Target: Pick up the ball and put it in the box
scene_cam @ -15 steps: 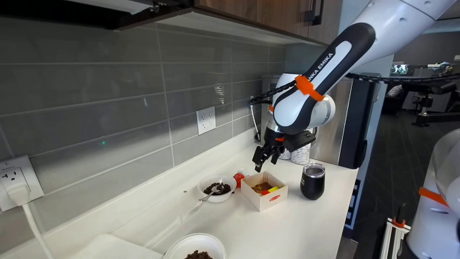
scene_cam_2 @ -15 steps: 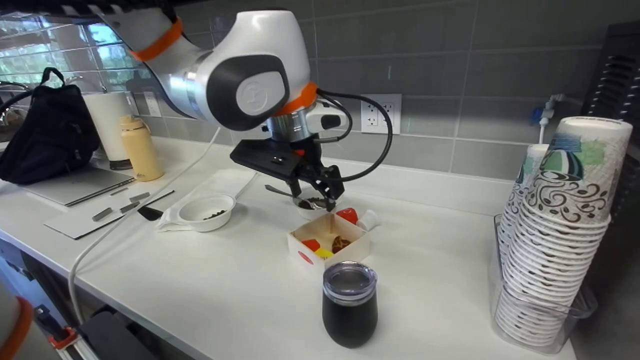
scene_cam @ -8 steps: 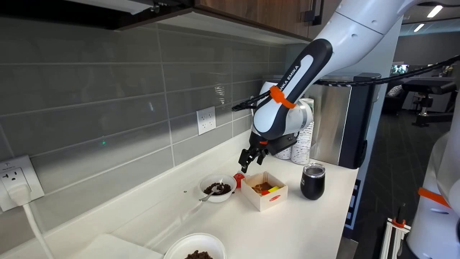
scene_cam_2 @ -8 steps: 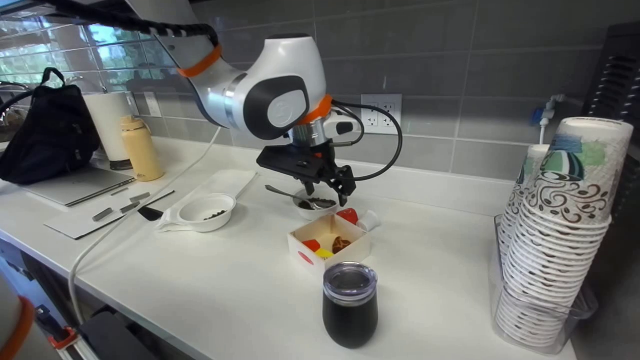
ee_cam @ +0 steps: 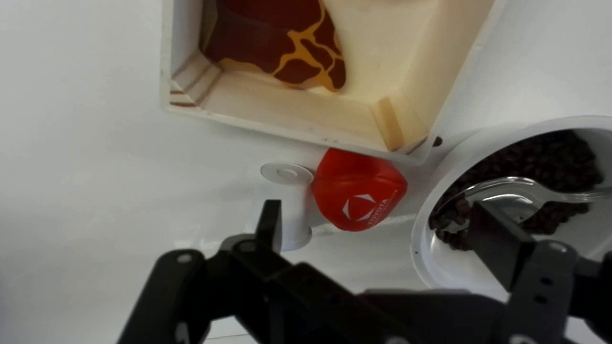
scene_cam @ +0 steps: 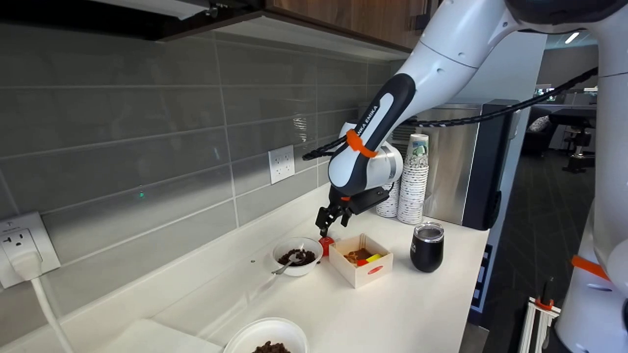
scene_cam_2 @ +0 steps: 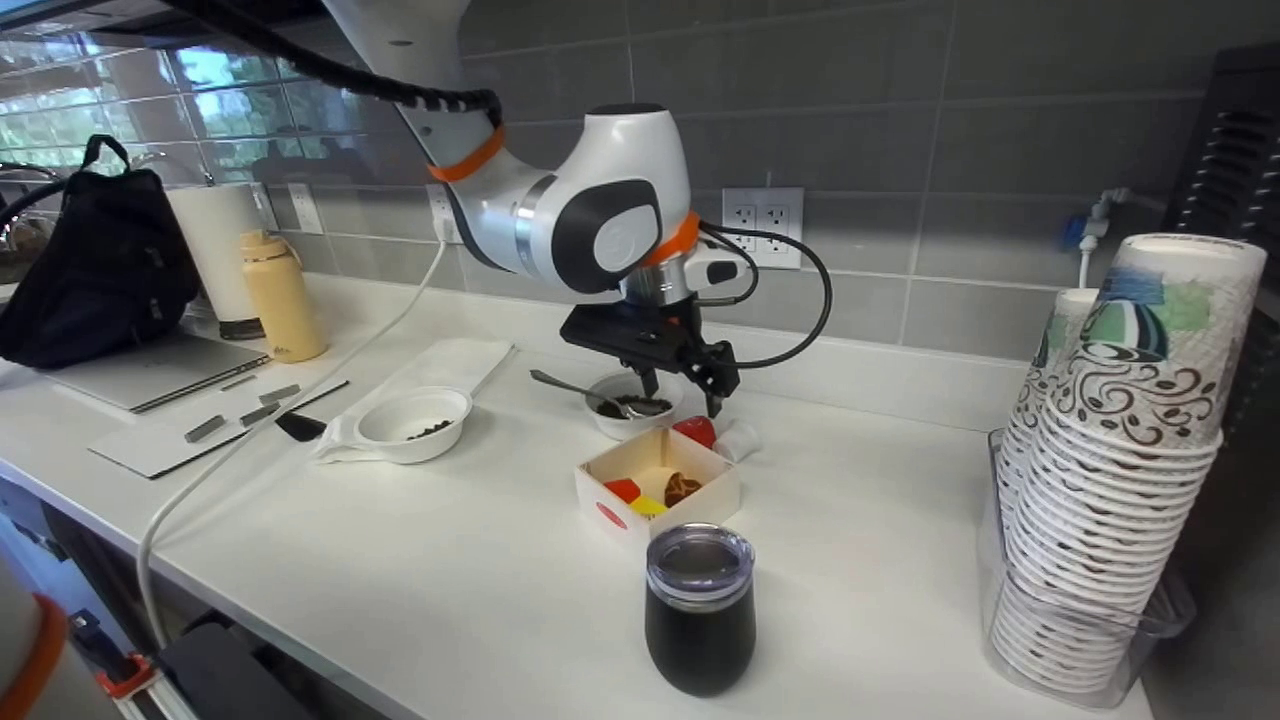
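The ball (ee_cam: 357,191), bright red, slightly angular in outline and printed in white, lies just outside the box (ee_cam: 289,102). My gripper (ee_cam: 382,224) hangs near the box, its jaws spread apart.

In both exterior views the white table (scene_cam_2: 480,580) is bright, close to washed out in places, with faint shadows. Bluish, window-like glare lies across the wall tiles (scene_cam_2: 215,75) at the upper left of an exterior view, where the paper cups (scene_cam_2: 1100,520) lean outward near the right edge, as in wide-lens distortion. A ceiling light (scene_cam: 571,37) glows at the upper right of an exterior view; part of that frame's upper left is nearly black. The wrist view is duller and greyer: the pincer (ee_cam: 380,227) looks dark and soft-edged along the bottom, and the spoon (ee_cam: 530,191) catches sharp highlights.
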Action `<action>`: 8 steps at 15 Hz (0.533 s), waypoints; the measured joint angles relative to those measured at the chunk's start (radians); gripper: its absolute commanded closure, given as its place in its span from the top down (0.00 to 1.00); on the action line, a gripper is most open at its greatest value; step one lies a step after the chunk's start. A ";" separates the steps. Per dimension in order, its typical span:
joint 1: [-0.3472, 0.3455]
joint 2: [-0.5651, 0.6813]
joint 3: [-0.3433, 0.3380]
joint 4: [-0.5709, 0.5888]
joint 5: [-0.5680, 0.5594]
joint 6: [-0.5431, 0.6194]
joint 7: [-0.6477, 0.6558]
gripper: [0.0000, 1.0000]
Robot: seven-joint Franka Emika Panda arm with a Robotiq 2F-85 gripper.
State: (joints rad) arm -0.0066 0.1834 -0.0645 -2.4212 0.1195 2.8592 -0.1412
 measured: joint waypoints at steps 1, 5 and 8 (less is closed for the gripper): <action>-0.005 0.020 0.003 0.016 -0.001 0.000 0.000 1.00; -0.020 0.083 0.004 0.069 -0.008 0.000 0.001 1.00; -0.027 0.120 0.005 0.100 -0.009 -0.002 0.001 1.00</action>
State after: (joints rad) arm -0.0333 0.3033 -0.0599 -2.3216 0.1101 2.8573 -0.1400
